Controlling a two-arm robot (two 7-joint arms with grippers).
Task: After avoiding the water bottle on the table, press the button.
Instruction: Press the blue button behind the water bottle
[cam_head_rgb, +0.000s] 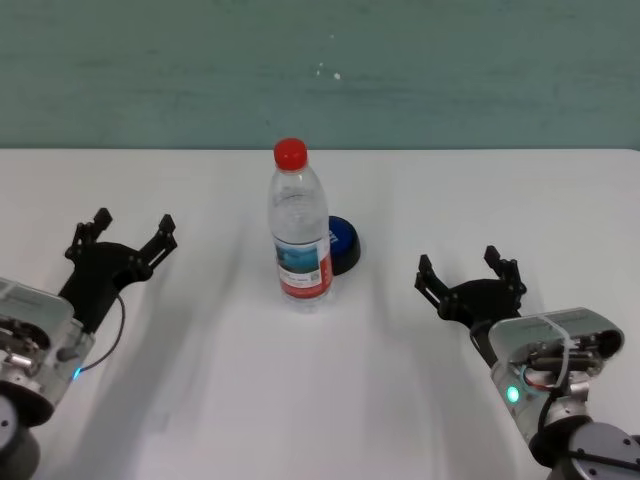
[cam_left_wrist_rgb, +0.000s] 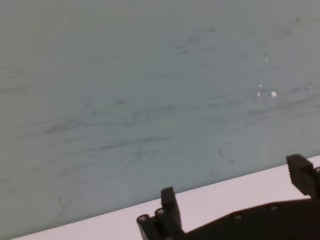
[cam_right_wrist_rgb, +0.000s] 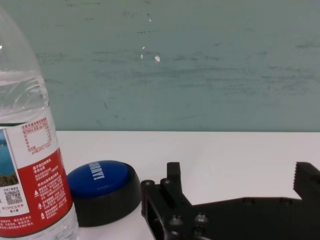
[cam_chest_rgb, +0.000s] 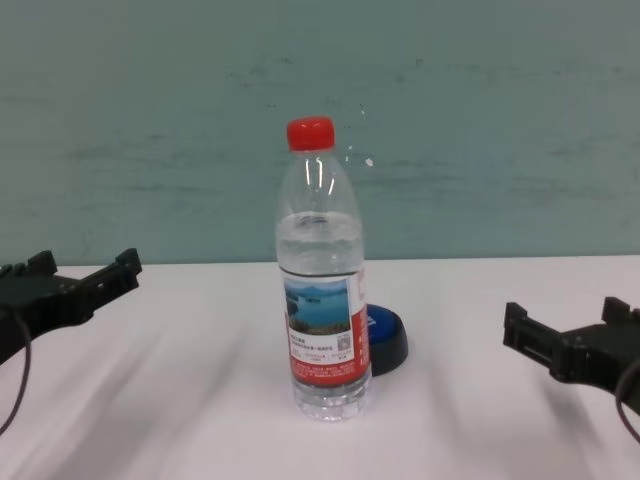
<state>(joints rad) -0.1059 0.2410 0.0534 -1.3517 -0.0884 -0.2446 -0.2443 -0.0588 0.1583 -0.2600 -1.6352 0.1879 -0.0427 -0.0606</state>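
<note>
The water bottle (cam_head_rgb: 298, 232) stands upright mid-table, clear with a red cap and a blue-and-red label; it also shows in the chest view (cam_chest_rgb: 322, 300) and the right wrist view (cam_right_wrist_rgb: 30, 150). Just behind it and to its right sits the blue-topped button (cam_head_rgb: 344, 244) (cam_chest_rgb: 386, 340) (cam_right_wrist_rgb: 102, 181) on its black base, partly hidden by the bottle. My right gripper (cam_head_rgb: 460, 268) (cam_chest_rgb: 565, 318) (cam_right_wrist_rgb: 240, 175) rests open to the right of both, empty. Far to the left, my left gripper (cam_head_rgb: 133, 226) (cam_chest_rgb: 80, 270) (cam_left_wrist_rgb: 235, 182) is open and empty too.
The white table (cam_head_rgb: 210, 400) runs wide to both sides, and its far edge meets a teal wall (cam_head_rgb: 450, 70). Nothing else stands on it. Bare surface lies between each gripper and the bottle.
</note>
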